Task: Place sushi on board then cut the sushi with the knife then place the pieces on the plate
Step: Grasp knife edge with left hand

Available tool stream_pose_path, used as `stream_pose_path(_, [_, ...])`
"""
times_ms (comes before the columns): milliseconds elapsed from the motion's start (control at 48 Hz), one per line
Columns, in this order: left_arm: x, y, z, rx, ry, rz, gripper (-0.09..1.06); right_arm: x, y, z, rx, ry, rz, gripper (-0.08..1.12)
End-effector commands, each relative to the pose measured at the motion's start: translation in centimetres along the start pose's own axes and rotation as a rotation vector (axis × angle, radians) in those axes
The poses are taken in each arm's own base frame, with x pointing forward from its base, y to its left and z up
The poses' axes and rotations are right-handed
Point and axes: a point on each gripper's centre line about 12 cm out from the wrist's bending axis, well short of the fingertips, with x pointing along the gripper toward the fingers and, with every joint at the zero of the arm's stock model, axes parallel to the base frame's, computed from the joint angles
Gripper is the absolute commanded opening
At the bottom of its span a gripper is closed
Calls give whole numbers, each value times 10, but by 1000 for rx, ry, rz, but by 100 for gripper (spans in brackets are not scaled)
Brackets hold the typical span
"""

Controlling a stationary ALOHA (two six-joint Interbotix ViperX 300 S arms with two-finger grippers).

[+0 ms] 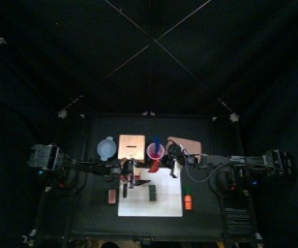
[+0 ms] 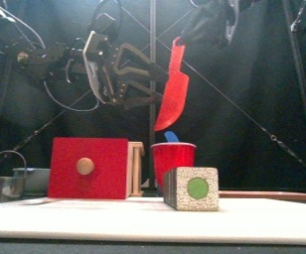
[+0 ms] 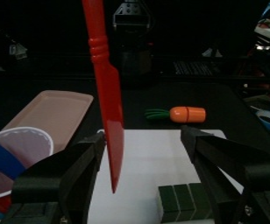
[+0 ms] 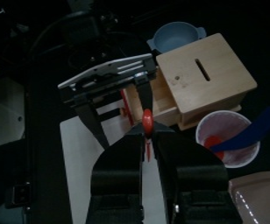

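Right hand [image 4: 145, 149] is clamped on the handle of the red knife [image 2: 173, 89], holding it in the air above the middle of the desk with the blade hanging down and the tip pointing at the white board [image 3: 144, 178]. Left hand [image 3: 144, 144] has its fingers spread apart on either side of the blade, and I cannot tell if either finger touches it.

The sushi [image 2: 192, 189] stands on the board below, its green-centred end facing the desk's front edge. An orange toy with a green end [image 3: 187, 112] lies on the desk just off the board's right edge.

Along the back edge sit the wooden box [image 2: 89, 169] with its red front and the red cup [image 2: 173, 159] just beside it, holding the blue knife [image 2: 171, 136]. The pink tray [image 3: 50, 114] lies toward the back right corner and the blue-grey bowl [image 1: 106, 147] toward the back left.
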Motion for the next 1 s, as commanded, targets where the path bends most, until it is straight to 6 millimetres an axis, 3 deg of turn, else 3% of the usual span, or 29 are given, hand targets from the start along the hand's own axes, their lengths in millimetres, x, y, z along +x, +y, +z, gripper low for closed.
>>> stream_pose_path(21, [4, 2, 13, -6, -43, 8, 93, -8, 4, 10, 2, -38, 18, 44])
stream_pose_path(188, [5, 10, 12, -22, -34, 37, 85, -7, 6, 9, 2, -34, 25, 44])
stream_pose_path(458, [11, 9, -4, -17, 13, 36, 62, -7, 8, 8, -4, -45, 32, 44])
stream_pose_path(708, [11, 10, -3, -18, 12, 39, 56, -6, 7, 7, 1, -41, 34, 44])
stream_pose_path(1000, [6, 10, 4, -13, -7, 38, 31, -3, 8, 0, 13, -32, 43, 44])
